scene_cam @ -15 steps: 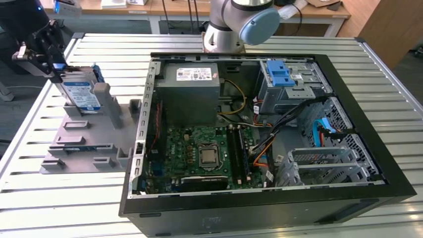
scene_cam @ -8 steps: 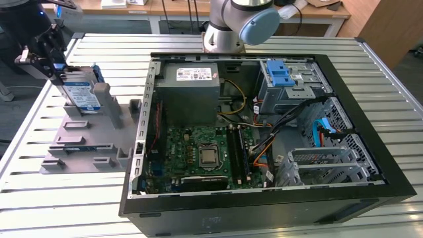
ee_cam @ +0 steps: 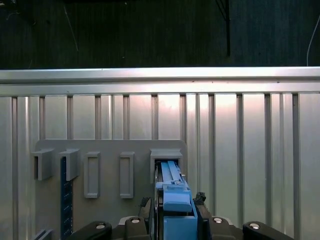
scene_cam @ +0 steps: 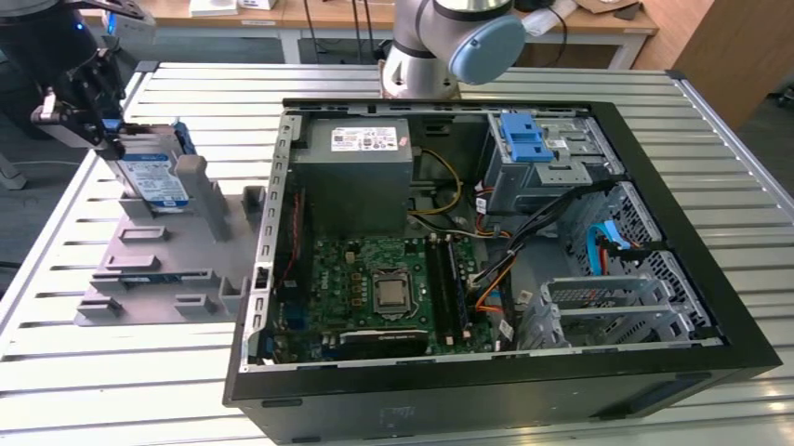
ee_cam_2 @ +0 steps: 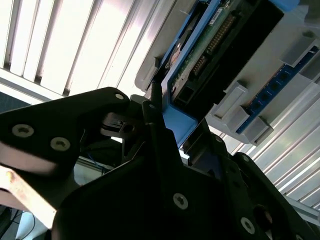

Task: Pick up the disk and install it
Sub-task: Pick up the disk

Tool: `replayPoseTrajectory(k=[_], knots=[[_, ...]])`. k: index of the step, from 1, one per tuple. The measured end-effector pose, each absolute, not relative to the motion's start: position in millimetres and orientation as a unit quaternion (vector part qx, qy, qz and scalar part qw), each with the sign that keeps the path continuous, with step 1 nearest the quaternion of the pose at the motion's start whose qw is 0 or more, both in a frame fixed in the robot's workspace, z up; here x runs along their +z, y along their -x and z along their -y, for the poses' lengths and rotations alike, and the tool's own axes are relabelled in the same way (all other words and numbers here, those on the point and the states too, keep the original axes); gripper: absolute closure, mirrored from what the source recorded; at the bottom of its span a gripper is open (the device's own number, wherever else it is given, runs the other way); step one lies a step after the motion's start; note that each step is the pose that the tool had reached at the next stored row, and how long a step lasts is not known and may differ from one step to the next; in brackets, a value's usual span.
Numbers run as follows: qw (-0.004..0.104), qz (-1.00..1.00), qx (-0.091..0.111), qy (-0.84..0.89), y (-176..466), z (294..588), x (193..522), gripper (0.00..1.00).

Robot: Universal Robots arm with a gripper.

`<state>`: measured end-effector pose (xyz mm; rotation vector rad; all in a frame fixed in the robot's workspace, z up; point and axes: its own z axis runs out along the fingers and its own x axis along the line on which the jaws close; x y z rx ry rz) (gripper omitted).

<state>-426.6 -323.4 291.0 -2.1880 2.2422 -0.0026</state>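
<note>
Exterior view looks down; both wrist views closely share the disk (ee_cam_2: 181, 121) (ee_cam: 176, 206).

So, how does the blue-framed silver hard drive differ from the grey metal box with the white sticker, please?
The blue-framed silver hard drive stands on edge in the grey plastic holder outside the black computer case; the grey metal box sits inside it. The drive is slim and smaller; the box is bulky. Both are labelled grey metal.
</note>
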Motion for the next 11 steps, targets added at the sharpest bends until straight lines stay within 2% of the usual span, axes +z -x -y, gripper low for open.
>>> replayPoseTrajectory(k=[1,2,11], knots=[[0.004,-0.716,-0.001,0.698,426.6,323.3,290.9,0.51],[0.004,-0.716,-0.001,0.698,426.6,323.4,290.9,0.58],[0.004,-0.716,-0.001,0.698,426.6,323.4,290.7,0.64]])
